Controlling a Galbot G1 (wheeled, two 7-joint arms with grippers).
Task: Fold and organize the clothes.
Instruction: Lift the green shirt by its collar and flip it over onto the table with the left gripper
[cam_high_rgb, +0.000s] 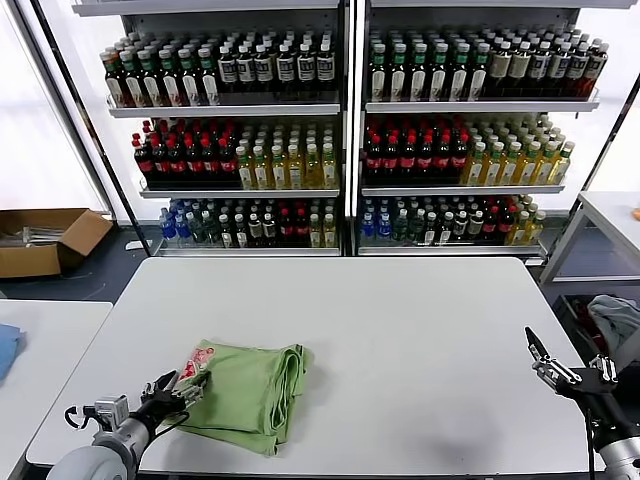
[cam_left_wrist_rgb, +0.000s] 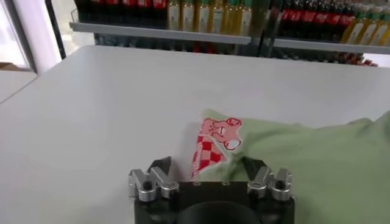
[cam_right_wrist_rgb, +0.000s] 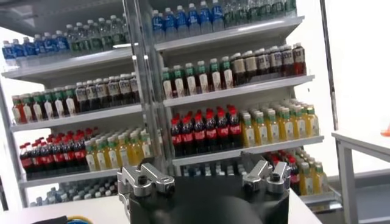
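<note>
Polo shirt (cam_high_rgb: 245, 390), light green and folded into a soft, limp bundle, lies at about seven o'clock on the white table (cam_high_rgb: 400, 330); it looks light and best taken at its near corner by the checkered logo (cam_left_wrist_rgb: 213, 146). Left gripper (cam_high_rgb: 180, 392) straddles that corner with fingers parted, not yet clamped. Right gripper (cam_high_rgb: 545, 362) hangs open at four o'clock, well apart; the bottle shelves (cam_high_rgb: 350, 130) stand far behind, out of the way.

Polo shirt (cam_left_wrist_rgb: 317, 158) cut off at left wrist view's edge.
</note>
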